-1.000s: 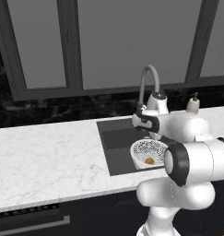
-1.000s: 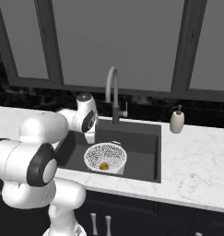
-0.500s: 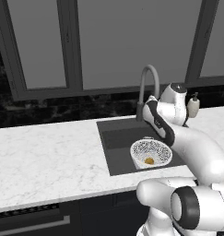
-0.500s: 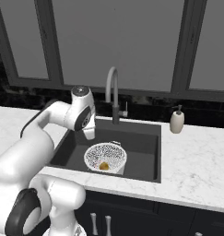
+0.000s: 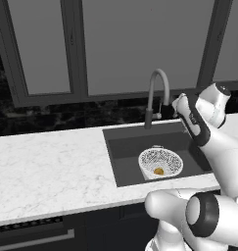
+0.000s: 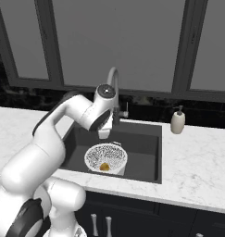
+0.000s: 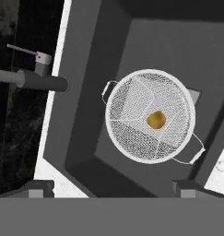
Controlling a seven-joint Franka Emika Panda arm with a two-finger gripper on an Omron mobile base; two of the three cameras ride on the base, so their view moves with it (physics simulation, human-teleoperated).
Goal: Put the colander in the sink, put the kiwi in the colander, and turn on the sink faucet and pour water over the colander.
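1. The colander (image 5: 160, 163) is seen standing on the floor of the sink (image 5: 128, 162), toward its front, with the kiwi (image 5: 159, 171) lying inside it; the first two steps are judged done.
2. Over the last second the arm has been swung sideways, so that the hand is now held above the sink near the sink faucet (image 5: 157, 95); the colander and kiwi have not shifted. This is read as a turn toward the tap, the one step left.
3. The gripper (image 7: 111, 186) is looking straight down at the colander from well above it; its fingers (image 7: 39, 188) are spread wide apart and nothing is held between them.
4. No water is seen running from the spout.
5. In the hand view the faucet is cut off at the left edge, and its small lever (image 7: 42, 57) is hard to read. In the left base view the fingers are partly masked by the arm's own body.
6. A soap dispenser (image 6: 178, 122) stands on the table (image 5: 52, 166), well apart from the colander.
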